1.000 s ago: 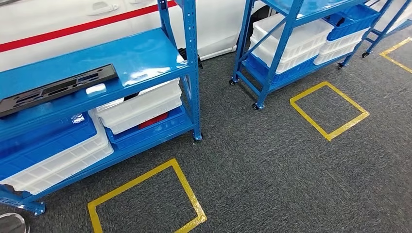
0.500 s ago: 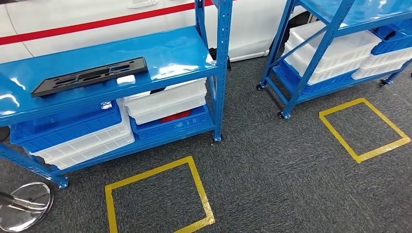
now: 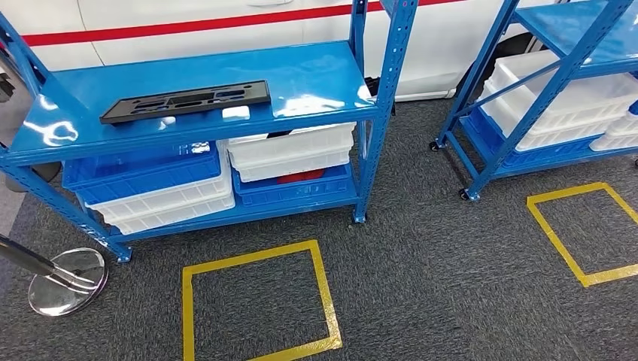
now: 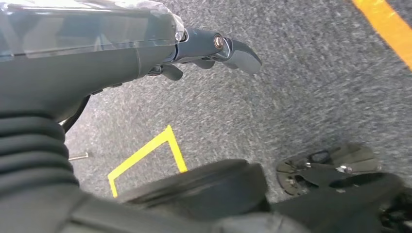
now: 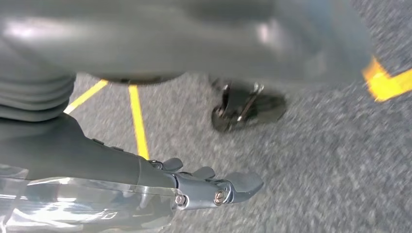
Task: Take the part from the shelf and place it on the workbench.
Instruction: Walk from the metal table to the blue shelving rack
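Item: black part (image 3: 186, 101), a flat slotted panel lying on the top level of the blue shelf (image 3: 316, 71), upper left of the head frame; a small white tag or label lies just beside its near edge.

Below, same shelf: blue and white bins (image 3: 154, 188) stacked on the lower level, centre left, with something red showing between the right-hand pair.

Floor: grey carpet carrying a yellow taped square (image 3: 257, 301) at lower centre, directly in front of the shelf. A second blue rack (image 3: 553, 83) and a second taped square occupy the right of the frame. A chrome stand base (image 3: 66, 280) sits at lower left.

Left robot hand (image 4: 216, 51): hangs over the carpet, fingers loosely extended, holding nothing.

Right robot hand (image 5: 214, 187): likewise hangs over the carpet, fingers apart, holding nothing.

Step in hand, as judged: the approach to the shelf; the part is untouched.

Next move, as judged: stand squarely at the taped square, raise an arm to the top level, and take the thin panel by its edges. No worktop is in sight.
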Tool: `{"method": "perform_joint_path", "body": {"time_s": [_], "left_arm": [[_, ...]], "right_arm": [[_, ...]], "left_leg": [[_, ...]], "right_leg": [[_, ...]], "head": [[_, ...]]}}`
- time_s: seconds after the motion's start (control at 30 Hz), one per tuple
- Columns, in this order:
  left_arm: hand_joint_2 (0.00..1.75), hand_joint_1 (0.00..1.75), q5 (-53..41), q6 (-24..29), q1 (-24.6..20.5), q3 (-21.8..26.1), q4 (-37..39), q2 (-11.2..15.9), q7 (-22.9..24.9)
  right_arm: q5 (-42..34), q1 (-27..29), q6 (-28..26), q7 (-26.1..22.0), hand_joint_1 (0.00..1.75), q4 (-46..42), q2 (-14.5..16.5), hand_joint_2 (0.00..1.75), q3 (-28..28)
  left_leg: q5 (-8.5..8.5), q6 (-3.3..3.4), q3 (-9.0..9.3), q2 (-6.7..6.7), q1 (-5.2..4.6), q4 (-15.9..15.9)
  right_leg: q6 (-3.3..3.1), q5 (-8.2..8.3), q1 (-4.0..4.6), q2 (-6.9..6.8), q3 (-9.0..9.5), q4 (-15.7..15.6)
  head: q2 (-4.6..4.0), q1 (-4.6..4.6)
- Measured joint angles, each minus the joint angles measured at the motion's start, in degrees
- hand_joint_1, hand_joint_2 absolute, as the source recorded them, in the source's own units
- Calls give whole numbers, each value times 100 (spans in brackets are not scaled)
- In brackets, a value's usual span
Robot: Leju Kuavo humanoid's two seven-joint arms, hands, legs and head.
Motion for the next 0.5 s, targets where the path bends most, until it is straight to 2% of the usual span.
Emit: {"method": "perform_joint_path", "body": {"time_s": [0.07,0.13,0.17,0.2,0.23,0.27,0.3,0.33,0.37,0.43,0.5], "left_arm": [[175,0,144,-38,10,-81,-10,8,14],[175,0,380,-82,13,-211,-43,26,14],[131,0,506,-104,15,-273,-67,39,12],[87,0,627,-127,19,-334,-96,56,11],[44,0,763,-150,21,-406,-137,74,10],[0,0,901,-174,23,-485,-186,93,6],[0,0,1052,-202,22,-578,-245,112,-3],[0,0,1217,-230,20,-681,-307,131,-14],[0,0,1379,-257,18,-780,-361,152,-25],[0,0,1710,-314,28,-976,-449,204,-39],[0,0,2026,-368,66,-1161,-508,259,-46]], "right_arm": [[-18,45,-93,36,0,-2,-14,175,92],[-109,126,-101,60,0,-3,-31,175,223],[-164,168,-97,66,0,-3,-36,175,286],[-216,214,-91,69,0,-2,-39,175,346],[-274,265,-85,70,0,-1,-45,175,413],[-335,320,-79,73,0,0,-55,175,488],[-404,378,-71,78,0,3,-69,175,573],[-477,430,-58,82,0,8,-84,175,667],[-551,476,-41,87,0,13,-95,175,763],[-696,548,2,92,0,20,-116,175,958],[-834,599,25,94,0,16,-144,87,1149]], "left_leg": [[51,65,31,-20,29,-81],[64,92,22,-43,20,-93],[63,94,17,-60,15,-90],[61,95,16,-80,11,-86],[57,91,17,-102,11,-77],[50,81,18,-128,12,-62],[38,64,16,-154,13,-40],[19,36,6,-178,4,-6],[3,5,-7,-198,-5,24],[-15,-58,-33,-215,-18,52],[-38,-117,-40,-210,-2,74]], "right_leg": [[54,-224,-14,195,-141,320],[76,-584,-29,356,-492,1032],[85,-692,-32,375,-663,1357],[94,-689,-35,380,-757,1515],[101,-574,-41,381,-749,1458],[105,-377,-50,381,-642,1199],[103,-160,-63,391,-469,810],[92,-13,-64,412,-310,455],[65,72,-64,430,-202,207],[-6,79,-38,454,-152,68],[-89,102,-38,437,-150,49]], "head": [[0,0],[0,0],[0,0],[0,0],[0,0],[0,0],[0,0],[0,0],[0,0],[0,0],[0,0]]}}
